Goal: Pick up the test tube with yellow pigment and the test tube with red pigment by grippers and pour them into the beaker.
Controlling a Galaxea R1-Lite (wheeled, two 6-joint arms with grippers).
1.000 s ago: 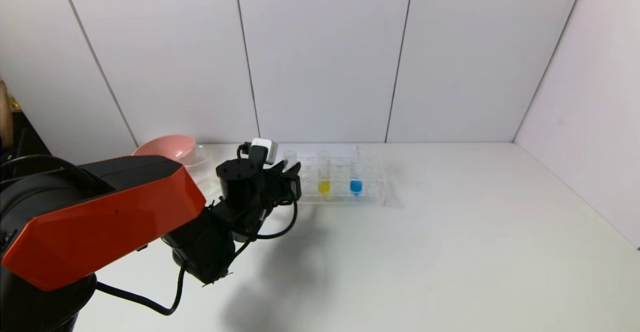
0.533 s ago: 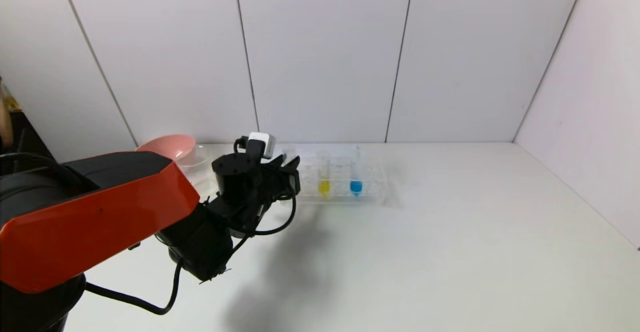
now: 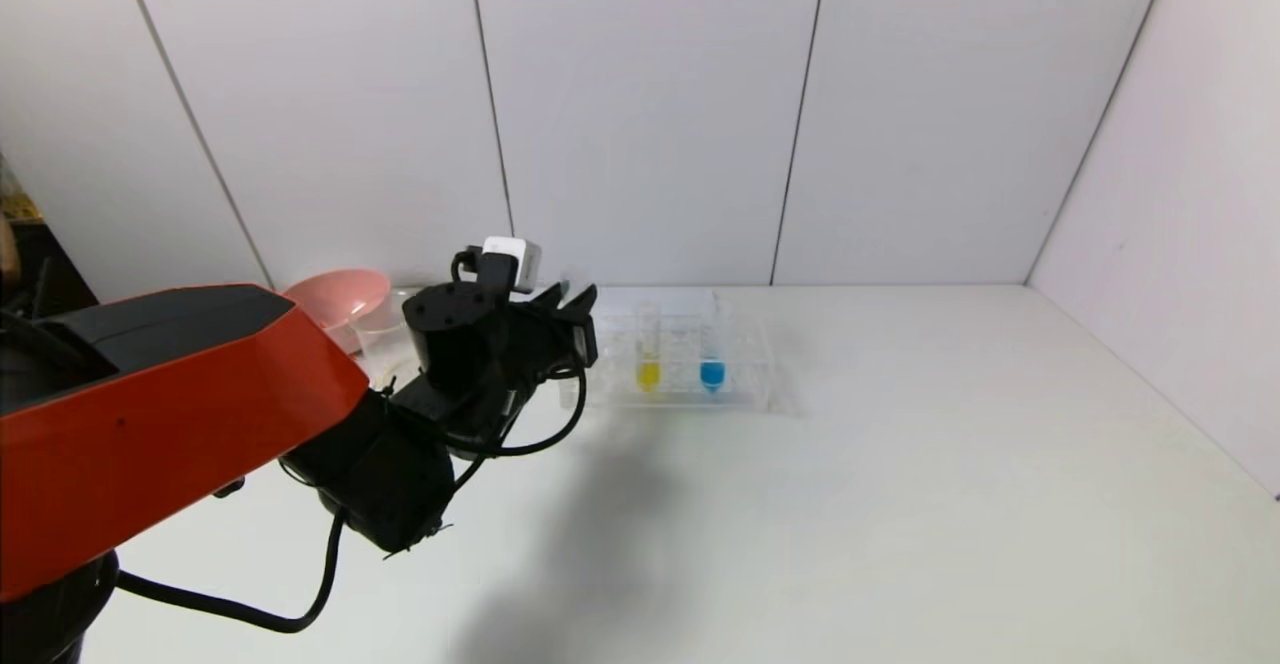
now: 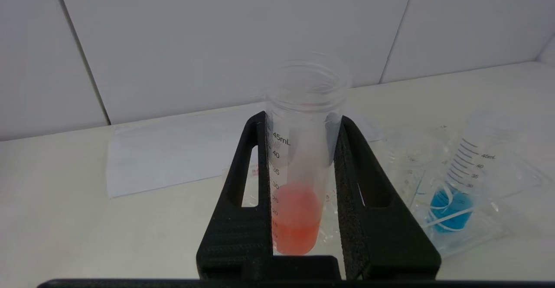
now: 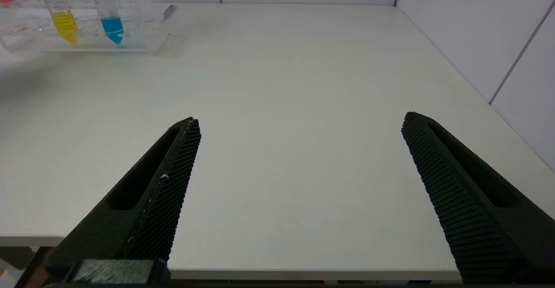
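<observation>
Left gripper (image 4: 303, 132) clamps the red tube (image 4: 299, 192) just under its threaded mouth, upright, probably so nothing spills on the way. It hangs near the rack's (image 3: 750, 394) left end. Yellow tube (image 3: 648, 349) stands in the rack beside a blue tube (image 3: 711, 344), ready for its own pick. Beaker (image 3: 385, 339) waits to the left, by the pink bowl (image 3: 340, 294), so the pour looks like a short carry. Right gripper (image 5: 299, 175) is parked over the table's (image 5: 303, 84) near edge, spread wide.
</observation>
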